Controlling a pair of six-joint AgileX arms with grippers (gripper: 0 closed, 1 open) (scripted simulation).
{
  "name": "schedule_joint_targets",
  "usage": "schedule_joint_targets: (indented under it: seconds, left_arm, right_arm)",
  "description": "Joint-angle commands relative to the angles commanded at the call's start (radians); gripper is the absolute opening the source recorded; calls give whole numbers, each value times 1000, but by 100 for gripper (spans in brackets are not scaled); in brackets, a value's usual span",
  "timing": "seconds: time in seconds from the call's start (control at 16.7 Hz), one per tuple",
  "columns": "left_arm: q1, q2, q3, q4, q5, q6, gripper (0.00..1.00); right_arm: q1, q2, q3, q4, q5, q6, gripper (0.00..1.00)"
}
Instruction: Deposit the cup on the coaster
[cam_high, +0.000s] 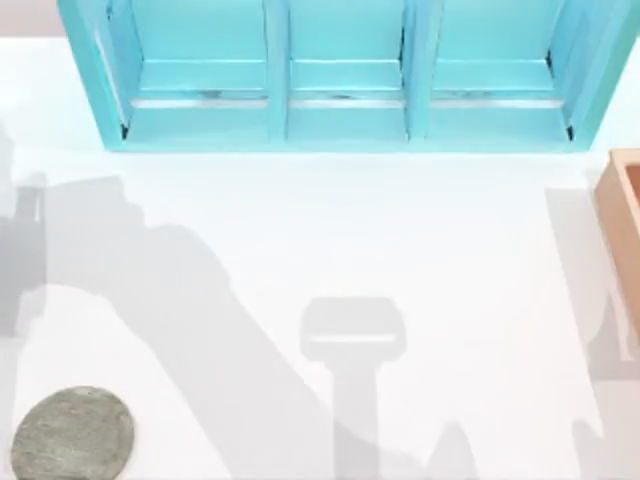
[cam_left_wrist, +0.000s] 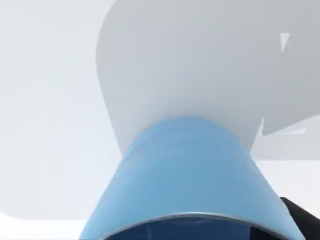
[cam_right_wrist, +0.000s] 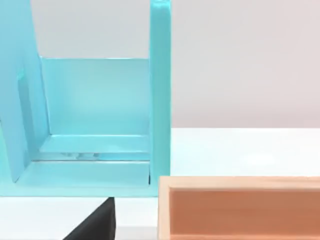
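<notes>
From up top I've got the coaster (cam_high: 72, 435) sitting flat on the white bench (cam_high: 330, 240) down at 7 o'clock, nothing on it. A turquoise shelf (cam_high: 345, 75) with three bays runs along 12 o'clock, and an orange box (cam_high: 625, 225) pokes in at 3. My left wrist cam is looking right along the cup (cam_left_wrist: 187, 172), blue side up close, darker rim nearest the lens. The left gripper is closed on the cup; can't tell whether the right one is clenched or released.
</notes>
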Motion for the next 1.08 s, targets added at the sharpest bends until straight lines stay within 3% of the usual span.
schedule_joint_targets:
  seconds: [0.36,1.08]
  left_arm:
    - [-161,-146,-139,-27,-9,-485,0]
    - [-581,-595,-560,-55,-30,-1814,0]
  right_arm:
    - [0,0,0,0,0,0,100]
    - [0,0,0,0,0,0,100]
